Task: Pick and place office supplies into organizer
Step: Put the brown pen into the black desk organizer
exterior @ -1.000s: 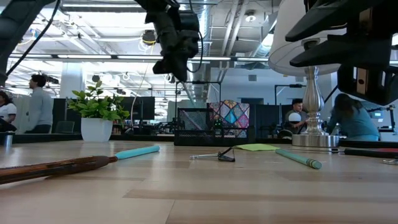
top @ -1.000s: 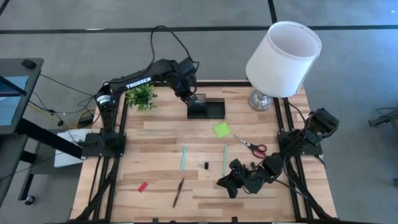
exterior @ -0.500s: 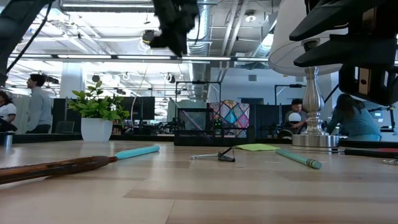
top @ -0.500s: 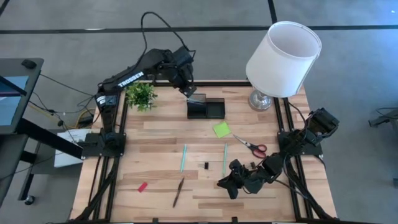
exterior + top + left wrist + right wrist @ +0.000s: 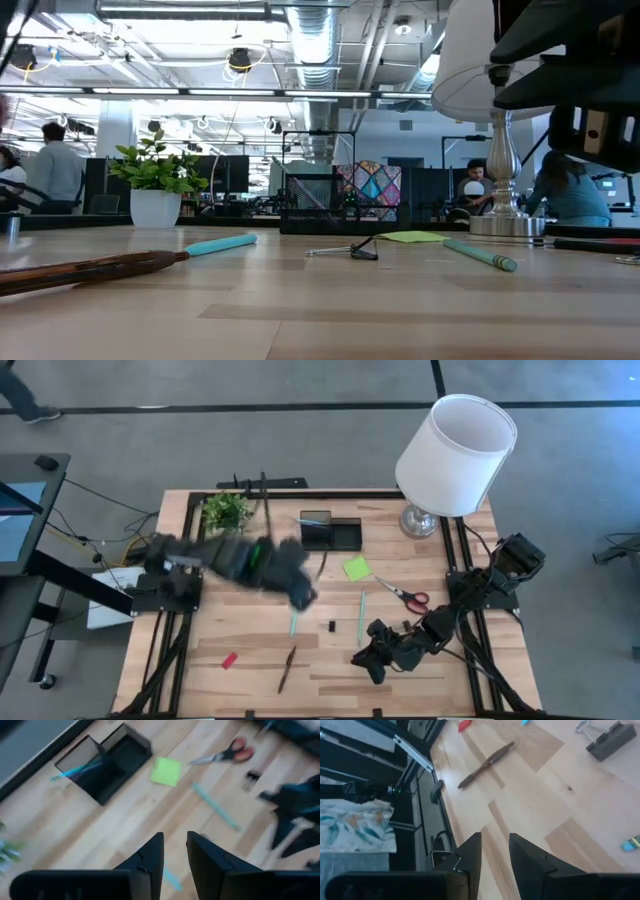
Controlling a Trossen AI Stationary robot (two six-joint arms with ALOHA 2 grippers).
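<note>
Supplies lie scattered on the tabletop [image 5: 250,645], all light, stiff and low. From left to right: red eraser [image 5: 229,660], small and easy to pinch across its short sides; brown pencil [image 5: 287,667], thin and likely to roll, best taken mid-length; teal pen [image 5: 294,622], the same; black clip [image 5: 331,626], tiny and fiddly; green pen [image 5: 361,615]; lime sticky-note pad [image 5: 355,568], flat, so an edge must be caught; red-handled scissors [image 5: 404,595], heaviest, best gripped near the pivot. The organizer [image 5: 331,533] stands at the far edge, a teal pen already in its tall compartment. The left tool [image 5: 174,851] hangs blurred over mid-table, narrowly parted, empty. The right tool [image 5: 495,851] waits low near the front right, slightly parted, empty
</note>
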